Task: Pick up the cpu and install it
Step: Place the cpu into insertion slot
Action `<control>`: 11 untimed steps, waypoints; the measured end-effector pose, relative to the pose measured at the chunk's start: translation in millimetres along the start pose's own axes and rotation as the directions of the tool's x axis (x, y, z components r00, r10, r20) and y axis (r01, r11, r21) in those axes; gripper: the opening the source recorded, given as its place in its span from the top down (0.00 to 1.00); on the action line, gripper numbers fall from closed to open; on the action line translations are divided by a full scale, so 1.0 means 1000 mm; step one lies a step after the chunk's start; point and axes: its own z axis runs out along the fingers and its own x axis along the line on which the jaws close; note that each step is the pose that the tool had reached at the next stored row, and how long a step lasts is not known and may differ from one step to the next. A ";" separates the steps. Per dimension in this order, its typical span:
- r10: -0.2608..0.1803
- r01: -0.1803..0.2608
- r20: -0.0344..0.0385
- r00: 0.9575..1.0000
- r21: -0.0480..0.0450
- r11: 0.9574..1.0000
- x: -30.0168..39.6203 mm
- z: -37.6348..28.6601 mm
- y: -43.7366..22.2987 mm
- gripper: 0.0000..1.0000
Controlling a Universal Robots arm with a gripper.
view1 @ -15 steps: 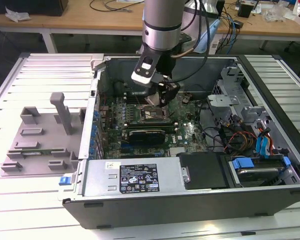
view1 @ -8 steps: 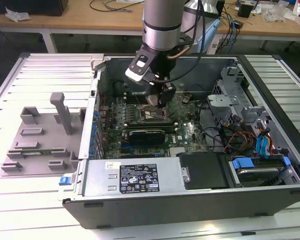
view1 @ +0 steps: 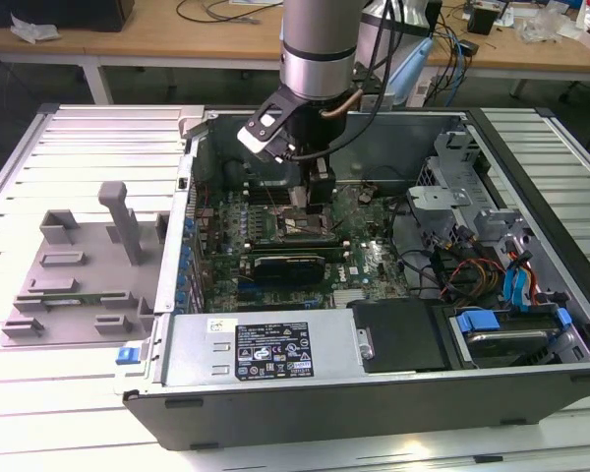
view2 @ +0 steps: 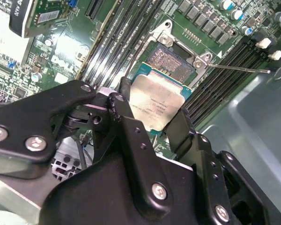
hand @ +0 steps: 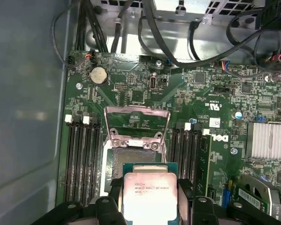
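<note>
Clamped the cpu [view2: 155, 103] by opposite edges in the gripper [view2: 151, 111], over the open socket [view2: 171, 62] on the motherboard [hand: 215, 89]; apparently not yet seated. Needed level, square alignment; no sideways drag across contacts.

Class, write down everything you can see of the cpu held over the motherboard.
The small flat square cpu has a silvery-grey metal top with faint print, a paler rim and a green board edge beneath. The black pincer is shut on it, fingers pressing two opposite edges. It lies roughly level, partly over the open metal socket on the green motherboard, seemingly not yet seated.
</note>
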 end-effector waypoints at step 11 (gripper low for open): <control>0.007 -0.007 0.001 1.000 -0.010 1.000 0.0000 0.0085 -0.0004 0.45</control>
